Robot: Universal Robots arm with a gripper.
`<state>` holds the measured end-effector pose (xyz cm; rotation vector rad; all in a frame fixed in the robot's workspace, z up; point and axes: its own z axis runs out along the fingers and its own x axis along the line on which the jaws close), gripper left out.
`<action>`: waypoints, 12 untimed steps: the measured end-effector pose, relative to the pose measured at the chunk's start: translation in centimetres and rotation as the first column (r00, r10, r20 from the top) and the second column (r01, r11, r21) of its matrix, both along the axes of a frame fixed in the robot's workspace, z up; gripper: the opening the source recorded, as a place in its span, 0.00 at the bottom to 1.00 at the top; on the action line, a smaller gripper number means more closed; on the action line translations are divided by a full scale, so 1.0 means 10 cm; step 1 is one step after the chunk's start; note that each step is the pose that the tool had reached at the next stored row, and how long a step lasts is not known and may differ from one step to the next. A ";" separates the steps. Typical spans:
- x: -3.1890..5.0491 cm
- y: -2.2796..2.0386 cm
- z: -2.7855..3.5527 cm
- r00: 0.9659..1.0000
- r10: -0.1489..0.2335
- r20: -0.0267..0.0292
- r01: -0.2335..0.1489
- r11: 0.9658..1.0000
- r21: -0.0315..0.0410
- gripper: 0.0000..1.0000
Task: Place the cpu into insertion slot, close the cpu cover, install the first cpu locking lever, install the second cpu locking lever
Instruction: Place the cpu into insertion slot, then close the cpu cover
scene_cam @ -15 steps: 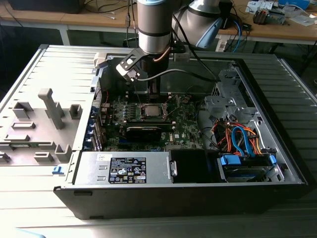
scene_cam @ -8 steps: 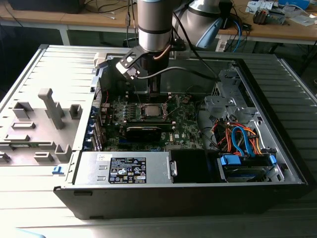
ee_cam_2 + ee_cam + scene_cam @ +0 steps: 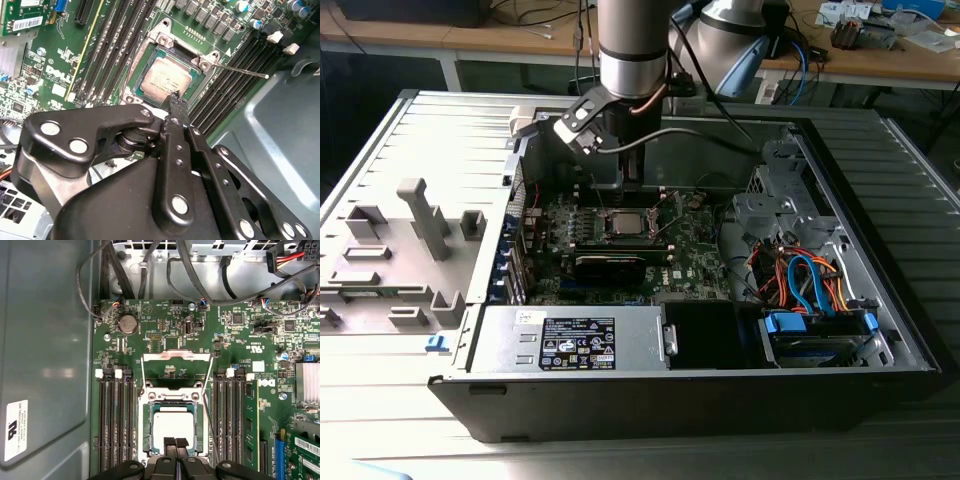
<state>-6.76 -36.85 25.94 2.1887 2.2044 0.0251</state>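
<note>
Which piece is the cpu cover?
On the green circuit board, find the insertion slot between the black memory banks. The cpu cover is the silver frame hinged open at the slot's edge nearest the round coin battery; unlike the solid cpu, it has a window.

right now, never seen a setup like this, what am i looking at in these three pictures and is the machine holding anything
It is a robot arm reaching into an open computer case. The exterior view looks on from outside; both wrist views ride on the arm. On the green circuit board the cpu lies in the insertion slot, with the cpu cover flipped open. The gripper is shut, holding nothing, its tips at the chip's edge.
</note>
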 end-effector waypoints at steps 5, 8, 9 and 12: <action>0.000 0.000 0.049 1.000 0.000 0.000 0.000 1.000 0.000 0.11; 0.000 0.000 0.051 1.000 0.000 0.000 0.000 1.000 0.000 0.11; 0.000 0.000 0.051 1.000 0.000 0.000 0.000 1.000 0.000 0.11; 0.000 0.000 0.052 1.000 0.000 0.000 0.000 1.000 0.000 0.11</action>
